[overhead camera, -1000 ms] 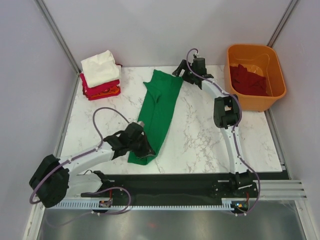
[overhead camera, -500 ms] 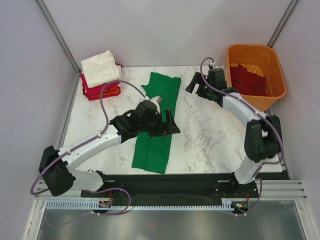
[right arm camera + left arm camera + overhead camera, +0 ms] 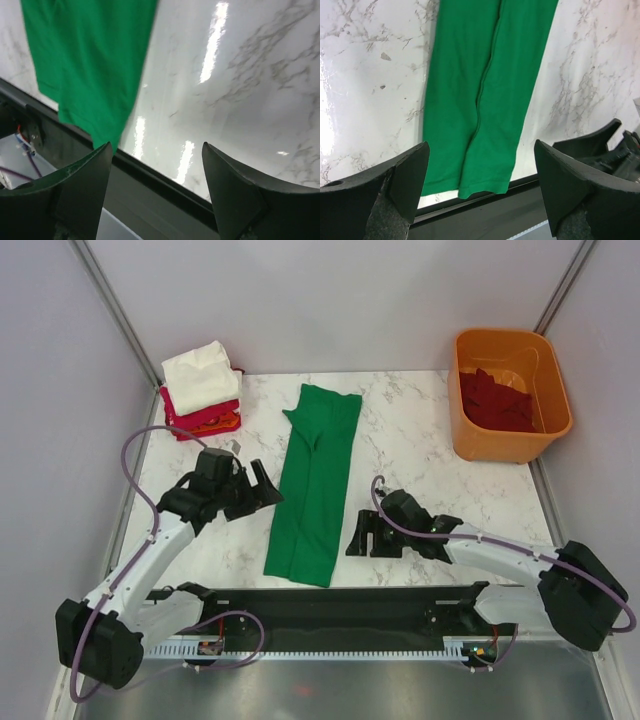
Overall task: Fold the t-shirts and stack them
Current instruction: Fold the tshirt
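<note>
Both arms have come off the green shirt [image 3: 318,485]. The left gripper [image 3: 265,491] now sits at its 9 o'clock and the right gripper [image 3: 357,538] at its 4 o'clock, both with fingers spread and empty. The shirt lies as a narrow strip from 12 to 6 across mid-table, so the lengthwise fold looks done. The crosswise folds and the move to the stack [image 3: 200,392] at 10 o'clock remain.

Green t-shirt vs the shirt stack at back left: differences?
The green t-shirt lies alone, a long narrow strip; the stack is compact folded shirts piled up. The green t-shirt is one colour; the stack shows cream-white over red and orange. Both rest on the marble table.
</note>
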Tool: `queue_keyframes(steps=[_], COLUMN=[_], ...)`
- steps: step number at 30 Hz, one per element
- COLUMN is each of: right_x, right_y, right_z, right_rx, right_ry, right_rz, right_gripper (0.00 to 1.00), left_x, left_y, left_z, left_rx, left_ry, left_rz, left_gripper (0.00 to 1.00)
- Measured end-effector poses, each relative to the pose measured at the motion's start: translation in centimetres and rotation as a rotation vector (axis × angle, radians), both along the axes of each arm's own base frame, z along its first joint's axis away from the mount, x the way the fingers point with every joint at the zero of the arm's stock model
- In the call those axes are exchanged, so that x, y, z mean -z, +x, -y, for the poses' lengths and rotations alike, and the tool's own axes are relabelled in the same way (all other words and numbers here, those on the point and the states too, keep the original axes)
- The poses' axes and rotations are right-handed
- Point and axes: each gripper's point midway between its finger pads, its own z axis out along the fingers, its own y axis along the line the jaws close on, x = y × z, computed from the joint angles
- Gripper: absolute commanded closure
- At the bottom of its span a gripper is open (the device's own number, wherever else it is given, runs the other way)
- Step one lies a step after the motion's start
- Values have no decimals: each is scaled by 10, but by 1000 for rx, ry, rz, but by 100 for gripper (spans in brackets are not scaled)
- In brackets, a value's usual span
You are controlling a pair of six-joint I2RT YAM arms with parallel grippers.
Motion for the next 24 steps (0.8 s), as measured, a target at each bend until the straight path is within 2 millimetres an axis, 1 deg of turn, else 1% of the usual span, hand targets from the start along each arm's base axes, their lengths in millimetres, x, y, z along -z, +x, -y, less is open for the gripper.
queue_keyframes(steps=[1, 3, 5, 6, 9, 10, 11, 12, 14, 15, 16, 18, 21, 22, 24], right_x=[-4, -12, -12, -10, 11, 14, 13, 13, 14, 15, 15, 19, 22, 24, 29], right_y=[-6, -13, -18, -22, -40, -47, -53, -57, -65, -67, -69, -70, -68, -67, -63], right_z=[-2, -13, -27, -31, -46, -51, -60, -65, -74, -77, -80, -84, -86, -84, -80], right_rx=[-9, -29, -48, -62, -108, -124, -148, -160, -181, -186, -190, -186, -174, -166, -152], right_ry=[14, 52, 88, 90, 65, 74, 88, 95, 113, 120, 126, 132, 131, 123, 103], right_rz=[4, 16, 10, 4, -59, -89, -85, -88, -99, -103, -107, -118, -119, -115, -98], right_gripper=[23, 24, 25, 24, 24, 26, 27, 27, 31, 35, 42, 46, 62, 76, 88], left_x=[3, 7, 8, 9, 17, 21, 26, 31, 39, 42, 43, 43, 38, 37, 36], left_y=[-2, -5, -7, -8, -13, -15, -18, -21, -26, -29, -32, -34, -34, -34, -34], left_z=[-2, -4, -6, -6, -7, -8, -9, -11, -13, -14, -15, -16, -15, -15, -13], left_rx=[2, 5, 9, 10, 11, 11, 11, 10, 8, 7, 7, 7, 7, 7, 10], left_ry=[7, 16, 20, 21, 25, 28, 31, 35, 40, 41, 41, 39, 29, 24, 16], left_rz=[-9, -15, -14, -13, -29, -41, -53, -65, -79, -85, -87, -82, -64, -60, -60], left_gripper=[8, 8, 9, 10, 11, 11, 11, 11, 11, 11, 11, 12, 12, 12, 12])
